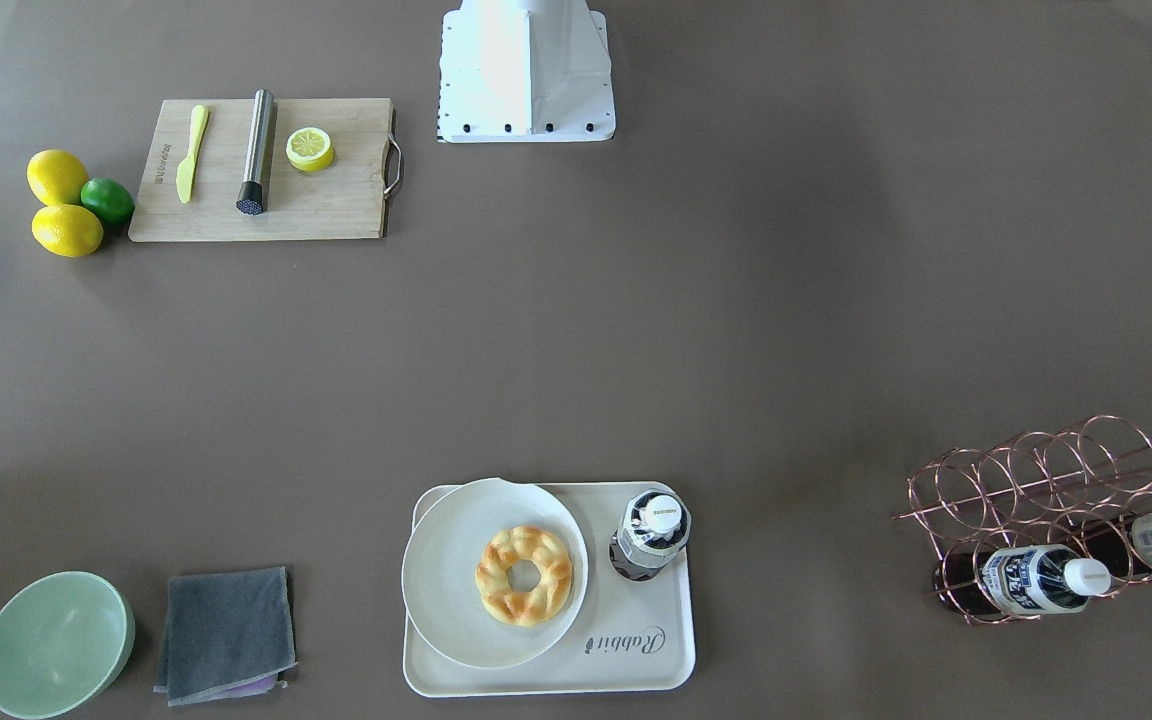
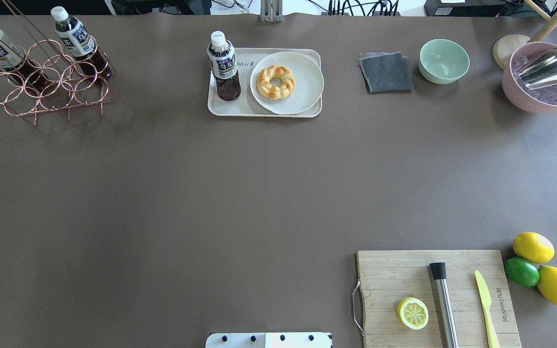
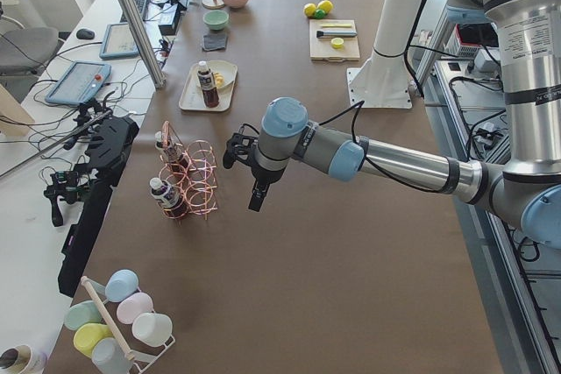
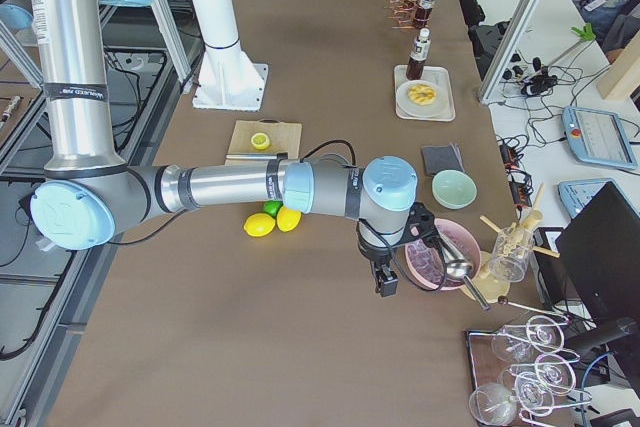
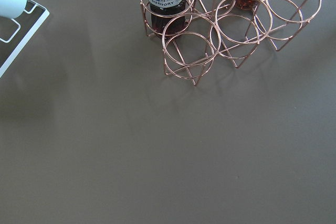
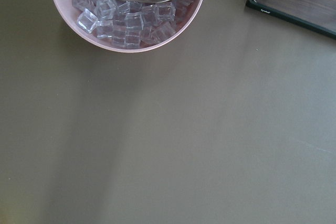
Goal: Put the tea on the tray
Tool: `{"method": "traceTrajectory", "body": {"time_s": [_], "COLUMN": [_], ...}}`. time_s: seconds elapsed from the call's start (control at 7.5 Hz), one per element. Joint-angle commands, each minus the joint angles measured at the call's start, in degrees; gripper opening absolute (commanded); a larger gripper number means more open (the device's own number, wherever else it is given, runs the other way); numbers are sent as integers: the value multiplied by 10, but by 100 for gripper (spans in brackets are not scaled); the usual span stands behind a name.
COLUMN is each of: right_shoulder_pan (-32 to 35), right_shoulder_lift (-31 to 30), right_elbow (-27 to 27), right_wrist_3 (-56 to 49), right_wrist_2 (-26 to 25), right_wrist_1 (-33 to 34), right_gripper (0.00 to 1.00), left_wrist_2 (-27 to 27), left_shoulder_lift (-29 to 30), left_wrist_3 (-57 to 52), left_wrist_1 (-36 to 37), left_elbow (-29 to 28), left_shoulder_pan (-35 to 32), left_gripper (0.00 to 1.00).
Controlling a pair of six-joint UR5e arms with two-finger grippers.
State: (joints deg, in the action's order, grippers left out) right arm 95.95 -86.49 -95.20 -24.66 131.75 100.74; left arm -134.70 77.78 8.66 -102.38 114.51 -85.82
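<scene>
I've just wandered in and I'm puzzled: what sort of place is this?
Most likely a robotics test lab set up as a mock cafe: a robot arm reaches over the table, a tablet lies alongside, and a tea bottle and a plated doughnut sit on a tray.

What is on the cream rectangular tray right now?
On the cream rectangular plastic tray: a round white plate holding a braided golden doughnut, and beside it an upright clear bottle of dark tea with a white cap. The tray floor beneath the plate is covered.
</scene>
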Motion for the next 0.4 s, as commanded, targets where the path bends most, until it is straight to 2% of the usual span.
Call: {"method": "traceTrajectory", "body": {"time_s": [0.0,0.27], "right_shoulder_pan": [-7,-7], "right_shoulder_lift": [4,7], "right_elbow": [-7,-7], "right_wrist_3": [2,4], "right_wrist_2": [-1,-1], "right_wrist_1": [0,0], "right_gripper": [100,100], "left_wrist_2": [1,0], "left_shoulder_lift": [6,1], "left_wrist_3": [0,0], "left_wrist_1": [0,0], "left_elbow": [-2,18], "left_shoulder_pan": [0,-4], "left_gripper": [97,97]}}
